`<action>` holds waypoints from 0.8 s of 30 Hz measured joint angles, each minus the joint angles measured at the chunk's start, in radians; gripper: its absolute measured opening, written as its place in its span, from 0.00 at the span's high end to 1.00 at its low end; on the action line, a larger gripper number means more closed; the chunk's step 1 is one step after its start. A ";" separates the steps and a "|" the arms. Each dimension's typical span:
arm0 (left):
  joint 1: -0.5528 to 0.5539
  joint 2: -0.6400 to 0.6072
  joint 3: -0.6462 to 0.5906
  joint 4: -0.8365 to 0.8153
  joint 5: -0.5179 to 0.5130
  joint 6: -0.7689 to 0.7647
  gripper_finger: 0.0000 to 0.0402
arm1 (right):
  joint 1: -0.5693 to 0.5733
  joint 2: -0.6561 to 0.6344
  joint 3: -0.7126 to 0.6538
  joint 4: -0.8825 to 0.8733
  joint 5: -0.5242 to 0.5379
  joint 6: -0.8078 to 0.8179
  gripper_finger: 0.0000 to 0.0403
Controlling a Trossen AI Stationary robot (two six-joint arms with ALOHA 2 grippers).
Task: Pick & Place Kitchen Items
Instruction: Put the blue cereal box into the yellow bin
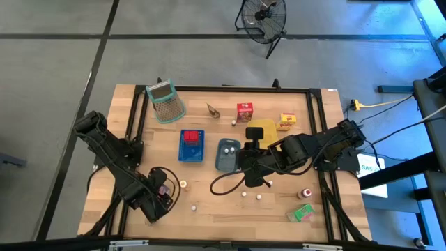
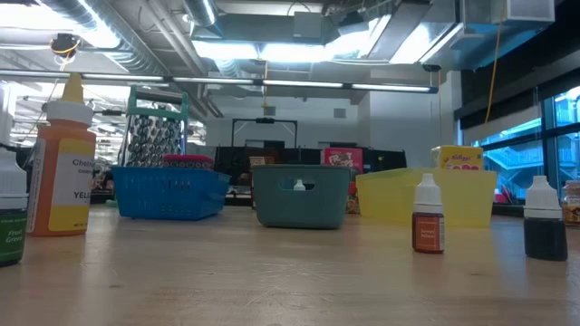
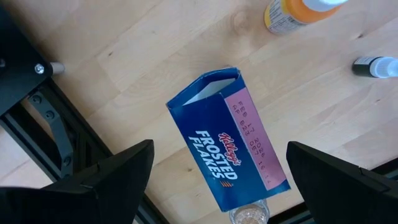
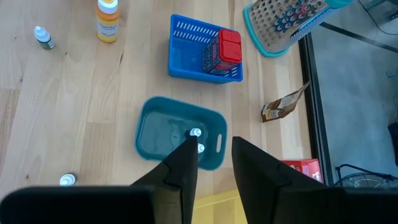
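My left gripper [image 3: 217, 186] is open near the table's near-left corner [image 1: 162, 193]. A blue-purple carton [image 3: 227, 149] lies flat on the wood under it, between the two fingers and clear of both. My right gripper [image 4: 214, 158] hovers part open and empty over the grey-blue tray [image 4: 152, 134], also seen in the high view [image 1: 247, 165]. Two small white-capped bottles are in that tray. A red carton [image 1: 244, 111], a yellow carton [image 1: 287, 122], a green carton [image 1: 301, 213] and a red-capped bottle [image 1: 304, 193] sit on the table.
The blue tray [image 1: 191, 145] holds a red item [image 4: 229, 45]. The yellow tray [image 1: 263, 131] is beside the grey-blue one. The grater [image 1: 166, 102] and a brown packet [image 1: 213, 110] are near the far edge. An orange bottle [image 3: 292, 12] and small dropper bottles [image 2: 428, 217] stand near the front.
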 joint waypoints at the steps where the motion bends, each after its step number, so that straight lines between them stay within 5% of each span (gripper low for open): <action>1: 0.000 0.000 0.000 0.000 -0.001 0.001 0.10 | 0.000 0.000 0.000 0.000 0.000 0.000 0.75; 24: 0.011 0.062 0.000 0.036 0.037 0.087 0.11 | 0.000 0.000 0.000 0.001 -0.001 0.000 0.75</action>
